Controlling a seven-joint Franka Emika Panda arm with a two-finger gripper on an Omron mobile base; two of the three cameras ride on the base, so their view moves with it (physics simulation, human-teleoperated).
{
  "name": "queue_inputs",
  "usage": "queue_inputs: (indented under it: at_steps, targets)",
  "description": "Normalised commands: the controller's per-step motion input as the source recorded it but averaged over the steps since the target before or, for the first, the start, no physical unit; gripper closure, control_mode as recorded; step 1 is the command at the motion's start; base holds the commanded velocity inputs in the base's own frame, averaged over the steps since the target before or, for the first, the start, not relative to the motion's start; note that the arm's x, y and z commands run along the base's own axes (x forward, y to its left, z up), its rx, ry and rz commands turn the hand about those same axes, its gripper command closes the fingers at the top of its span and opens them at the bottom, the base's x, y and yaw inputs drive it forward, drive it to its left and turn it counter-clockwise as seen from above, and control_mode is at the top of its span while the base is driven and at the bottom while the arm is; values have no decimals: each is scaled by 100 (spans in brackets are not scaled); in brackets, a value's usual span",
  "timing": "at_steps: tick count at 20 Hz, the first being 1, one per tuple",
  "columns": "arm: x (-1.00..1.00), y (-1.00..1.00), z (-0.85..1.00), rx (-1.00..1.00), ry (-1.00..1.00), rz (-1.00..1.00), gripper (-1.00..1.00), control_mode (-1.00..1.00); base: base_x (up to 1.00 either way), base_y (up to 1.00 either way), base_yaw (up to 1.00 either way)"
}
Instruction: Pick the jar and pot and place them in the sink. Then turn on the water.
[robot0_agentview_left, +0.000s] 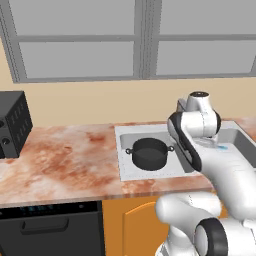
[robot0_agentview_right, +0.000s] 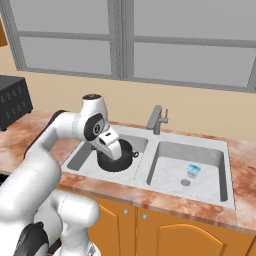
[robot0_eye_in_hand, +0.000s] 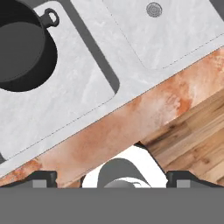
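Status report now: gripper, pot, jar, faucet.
Gripper open, empty, above the sink's front edge. Pot sits in left basin. Jar in right basin. Faucet dry, nothing blocking it.

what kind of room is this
A rendered kitchen, by the look of it: a double-basin sink with a faucet set into a reddish marbled counter, orange cabinet doors below, and a black pot sitting in one basin.
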Motion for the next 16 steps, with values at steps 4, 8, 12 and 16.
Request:
queue_inputs:
  at_steps: [4, 8, 12, 16]
  targets:
    - [-70, 0, 77, 0, 0, 10, -100, -100, 0, 0, 0]
    - [-58, -1, 58, 0, 0, 3, -100, -100, 0, 0, 0]
    - [-16, -41, 27, 0, -3, 16, -100, -100, 0, 0, 0]
    - [3, -3, 27, 0, 0, 15, -100, -100, 0, 0, 0]
